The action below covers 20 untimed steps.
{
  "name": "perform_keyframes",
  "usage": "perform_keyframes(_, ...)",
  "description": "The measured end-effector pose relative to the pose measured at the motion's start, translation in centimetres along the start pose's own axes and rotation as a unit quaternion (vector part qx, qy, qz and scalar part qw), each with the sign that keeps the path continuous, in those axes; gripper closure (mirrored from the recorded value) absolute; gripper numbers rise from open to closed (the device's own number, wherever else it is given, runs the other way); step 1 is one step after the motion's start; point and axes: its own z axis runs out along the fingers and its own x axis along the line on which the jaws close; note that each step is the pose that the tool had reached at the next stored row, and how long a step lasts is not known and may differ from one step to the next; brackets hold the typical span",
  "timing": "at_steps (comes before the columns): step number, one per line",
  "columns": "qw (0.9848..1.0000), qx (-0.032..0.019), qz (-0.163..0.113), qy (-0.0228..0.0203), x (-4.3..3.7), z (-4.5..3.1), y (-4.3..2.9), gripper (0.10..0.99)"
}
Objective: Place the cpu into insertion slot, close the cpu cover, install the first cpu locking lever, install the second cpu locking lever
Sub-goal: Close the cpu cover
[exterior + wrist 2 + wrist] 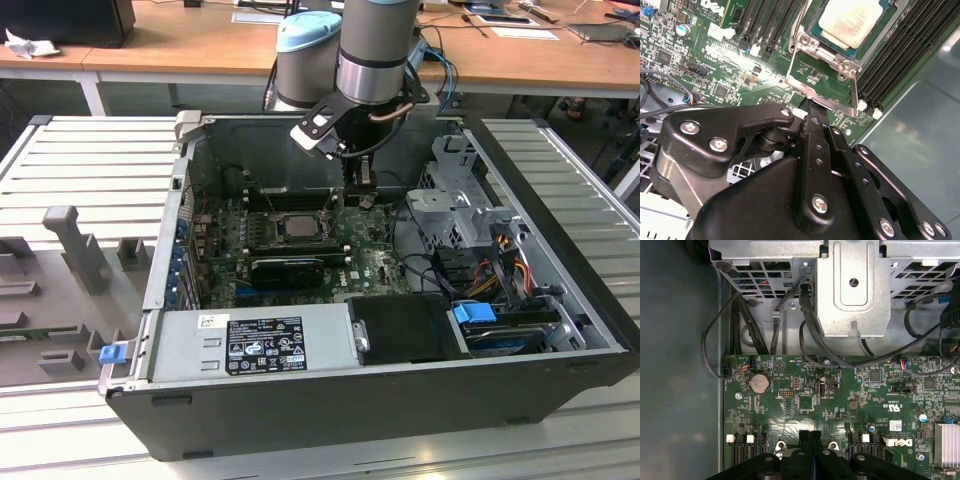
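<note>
I see gripper (812, 106) fingers pressed together, nothing between them, tip at edge of cpu cover (805, 46), cpu (852, 20) sitting in insertion slot (283, 226), cover still raised off it.

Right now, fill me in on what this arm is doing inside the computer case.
The robot arm is down inside the open computer case. Its gripper is shut, holding nothing I can see, with its tip at the edge of the silver cpu cover on the motherboard. The cpu already lies in the insertion slot, pale metal top up. The cover is still raised, not latched down yet.
</note>
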Motion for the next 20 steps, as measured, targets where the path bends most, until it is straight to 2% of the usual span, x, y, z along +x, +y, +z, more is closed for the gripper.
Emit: perform_keyframes(20, 1.0, 0.0, 0.0, 0.0, 0.0, -0.01, -0.8, 0.98)
